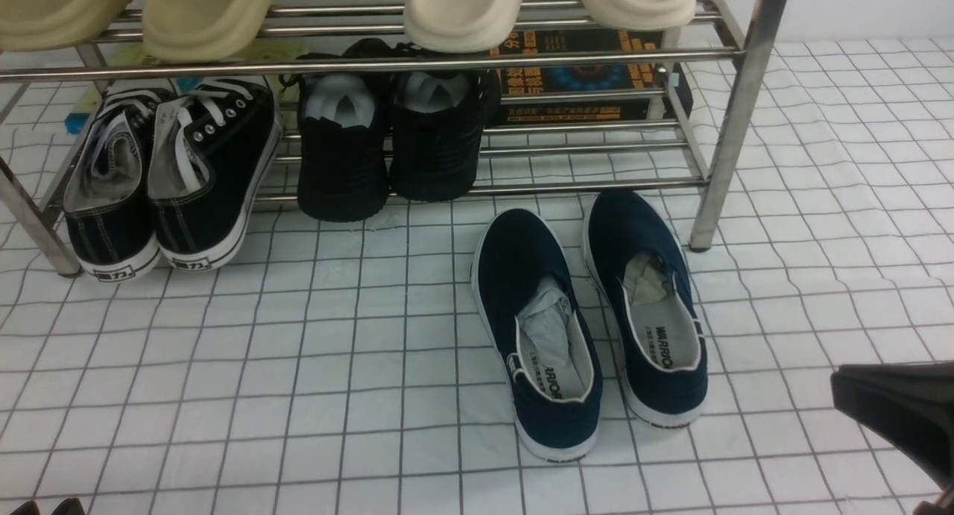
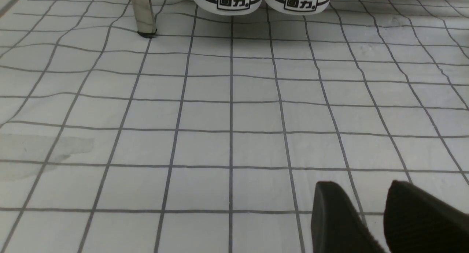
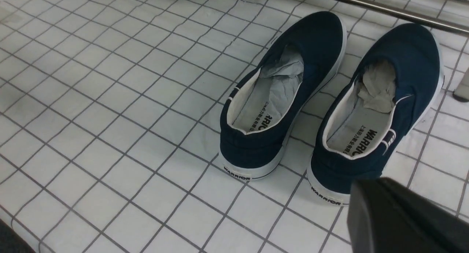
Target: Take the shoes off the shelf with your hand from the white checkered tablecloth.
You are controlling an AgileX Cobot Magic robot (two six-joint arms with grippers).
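Nearest me, my right pincer hangs at the near right, closed tight on nothing; my left pincer shows two dark fingers set apart, empty. White checkered tablecloth spreads wrinkled everywhere. Both navy shoes sit on it just in front of the shelf, insoles reading "WARRIOR". Black lace-up sneakers rest far left.

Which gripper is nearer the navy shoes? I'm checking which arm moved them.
Right: the right gripper sits just beside the navy shoes; the left gripper is across the cloth.
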